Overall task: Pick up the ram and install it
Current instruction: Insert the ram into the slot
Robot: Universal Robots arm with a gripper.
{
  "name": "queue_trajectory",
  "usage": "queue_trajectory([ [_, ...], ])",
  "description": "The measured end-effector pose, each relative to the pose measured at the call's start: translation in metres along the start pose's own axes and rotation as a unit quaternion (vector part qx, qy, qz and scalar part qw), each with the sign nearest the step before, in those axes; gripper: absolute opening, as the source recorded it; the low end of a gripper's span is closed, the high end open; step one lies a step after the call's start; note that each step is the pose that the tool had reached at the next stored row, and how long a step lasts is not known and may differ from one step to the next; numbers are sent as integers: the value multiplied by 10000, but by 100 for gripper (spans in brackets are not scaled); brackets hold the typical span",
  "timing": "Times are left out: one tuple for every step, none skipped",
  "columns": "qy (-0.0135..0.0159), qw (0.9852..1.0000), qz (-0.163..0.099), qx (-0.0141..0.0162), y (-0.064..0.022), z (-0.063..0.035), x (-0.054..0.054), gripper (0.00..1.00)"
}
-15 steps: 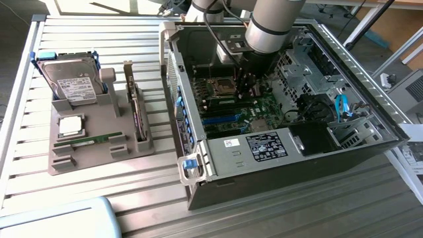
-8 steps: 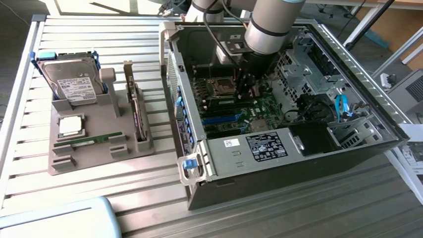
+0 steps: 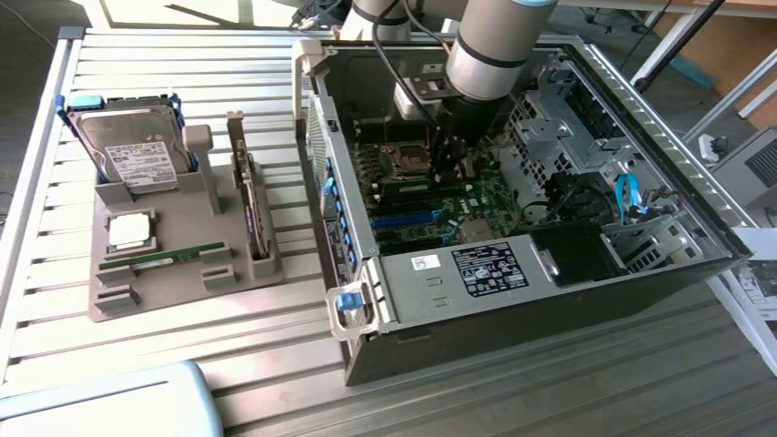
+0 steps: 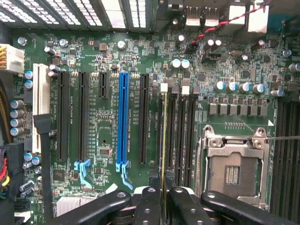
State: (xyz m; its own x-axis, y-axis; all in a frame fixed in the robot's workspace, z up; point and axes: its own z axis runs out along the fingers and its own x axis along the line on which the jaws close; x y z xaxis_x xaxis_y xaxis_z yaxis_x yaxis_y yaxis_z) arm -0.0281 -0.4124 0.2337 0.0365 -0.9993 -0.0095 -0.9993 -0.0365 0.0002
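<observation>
No print we could read.
We saw a white label (image 3: 136, 164) on the drive (image 3: 116, 123), a black label (image 3: 489, 270) and a white sticker (image 3: 423, 263) on the case (image 3: 547, 319), and tiny markings on the board (image 4: 108, 129); all were too small for us to make out.

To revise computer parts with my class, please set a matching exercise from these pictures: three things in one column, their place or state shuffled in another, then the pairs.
Things
1 hard drive
2 ram
3 processor socket

Place or state
a empty, on the motherboard
b between the fingers, at the memory slots
c blue-railed, on the grey stand

Pairs: 1-c, 2-b, 3-a
</observation>
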Motion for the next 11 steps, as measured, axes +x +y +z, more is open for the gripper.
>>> queue_trajectory([
  [0, 10000, 0, 0, 8, 0, 0, 14],
  [0, 10000, 0, -1, 8, 0, 0, 14],
  [1, 10000, 0, -1, 8, 0, 0, 14],
  [3, 10000, 0, -2, 8, -1, 0, 14],
  [6, 10000, 0, -2, 8, 1, 0, 14],
  [11, 10000, 0, -1, 8, 3, 0, 14],
  [17, 10000, 0, -2, 8, 4, 0, 14],
  [19, 10000, 0, -2, 8, 5, 1, 14],
  [19, 10000, 0, -2, 8, 5, 1, 14],
  [18, 10000, 0, -2, 8, 5, 0, 14],
  [17, 10000, 0, -2, 6, 6, 0, 14],
])
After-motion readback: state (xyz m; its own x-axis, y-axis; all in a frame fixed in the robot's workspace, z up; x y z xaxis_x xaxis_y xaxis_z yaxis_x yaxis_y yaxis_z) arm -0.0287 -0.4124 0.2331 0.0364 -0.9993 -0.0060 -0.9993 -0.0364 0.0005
